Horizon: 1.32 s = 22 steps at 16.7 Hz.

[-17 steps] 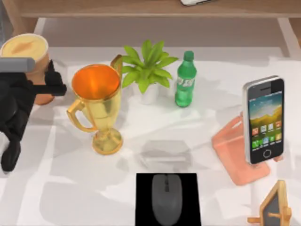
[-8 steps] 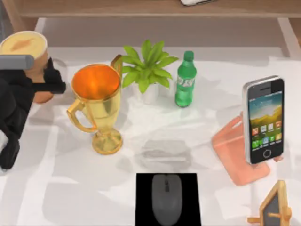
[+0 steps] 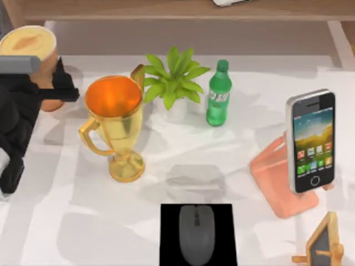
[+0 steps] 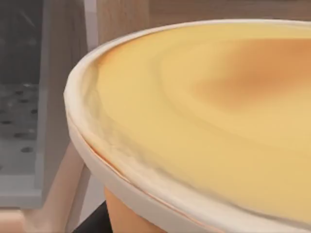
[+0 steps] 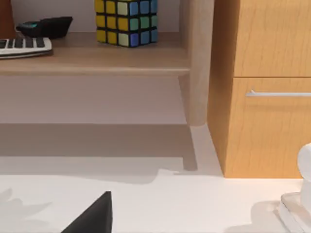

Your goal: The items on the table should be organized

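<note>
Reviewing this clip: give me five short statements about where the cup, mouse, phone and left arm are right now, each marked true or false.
1. The mouse lies on a black pad. True.
2. The phone lies flat beside the gold trophy. False: it stands propped on a pink stand at the table's right side.
3. The left gripper is at the cup, far left. True.
4. The cup has no lid. False: a cream lid covers it.
5. The green bottle stands right of the plant. True.
</note>
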Tool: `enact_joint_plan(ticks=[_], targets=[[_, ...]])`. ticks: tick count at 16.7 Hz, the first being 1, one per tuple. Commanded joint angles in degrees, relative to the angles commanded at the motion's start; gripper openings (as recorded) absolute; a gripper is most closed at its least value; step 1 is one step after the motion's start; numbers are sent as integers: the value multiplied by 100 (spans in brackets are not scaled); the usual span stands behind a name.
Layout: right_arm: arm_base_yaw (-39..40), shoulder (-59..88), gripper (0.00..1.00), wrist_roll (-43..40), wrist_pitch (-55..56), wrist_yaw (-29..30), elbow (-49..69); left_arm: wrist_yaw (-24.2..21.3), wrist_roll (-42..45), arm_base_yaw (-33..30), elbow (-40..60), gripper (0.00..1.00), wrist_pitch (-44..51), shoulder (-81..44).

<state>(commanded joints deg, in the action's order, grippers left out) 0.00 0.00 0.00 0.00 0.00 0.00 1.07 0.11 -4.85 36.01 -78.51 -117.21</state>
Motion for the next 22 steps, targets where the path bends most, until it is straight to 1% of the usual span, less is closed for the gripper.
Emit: enact_joint_plan(ticks=[5, 8, 11, 15, 22], targets=[[0, 0, 100, 0, 0, 0, 0, 29, -14, -511, 395, 0, 436, 837], [0, 0, 100, 0, 0, 0, 0, 133, -22, -832, 783, 0, 999, 1299], [0, 0, 100, 0, 0, 0, 0, 308, -27, -1053, 1353, 0, 1728, 1508], [0, 0, 100, 0, 0, 0, 0, 610, -37, -1200, 2319, 0, 2824, 1390], [0, 0, 100, 0, 0, 0, 0, 1147, -86, -1272, 4023, 0, 4528, 670]])
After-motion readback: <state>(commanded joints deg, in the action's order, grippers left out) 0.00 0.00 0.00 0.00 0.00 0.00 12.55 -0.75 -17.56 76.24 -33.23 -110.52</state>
